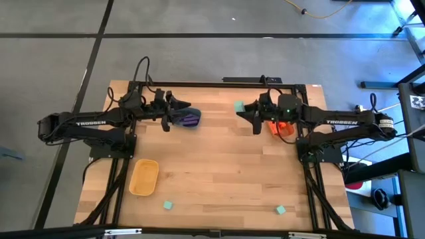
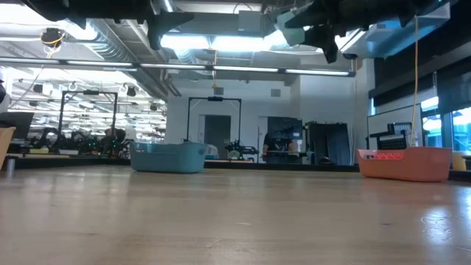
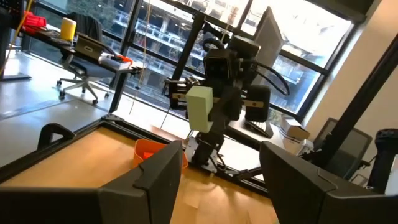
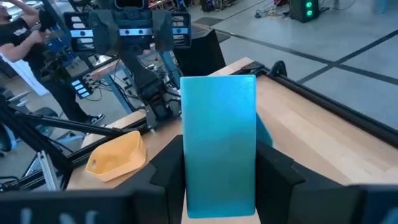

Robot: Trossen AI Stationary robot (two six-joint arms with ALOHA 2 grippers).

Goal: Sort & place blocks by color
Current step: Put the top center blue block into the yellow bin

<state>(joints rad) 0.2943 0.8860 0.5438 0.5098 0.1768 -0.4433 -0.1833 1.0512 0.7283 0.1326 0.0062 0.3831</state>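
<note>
Held block [image 4: 219, 143], mint-green: clamped between the right gripper's [image 1: 244, 110] fingers, raised above the table [image 1: 219, 166] near its far edge. The left wrist view shows the same block at that gripper's tip, off the surface.

Right gripper: jaws closed on the block, just beside the orange tub [image 1: 284, 128].

Left gripper [image 1: 180, 110]: fingers [image 3: 155, 177] spread apart, nothing between them; hangs over the blue tub [image 1: 188, 119], which has purple inside.

Yellow tub [image 1: 144, 177]: near-left part of table, well apart from both arms.

Loose mint-green blocks: one [image 1: 169, 205] just beside the yellow tub toward the near edge; another [image 1: 281, 210] at the near right.
</note>
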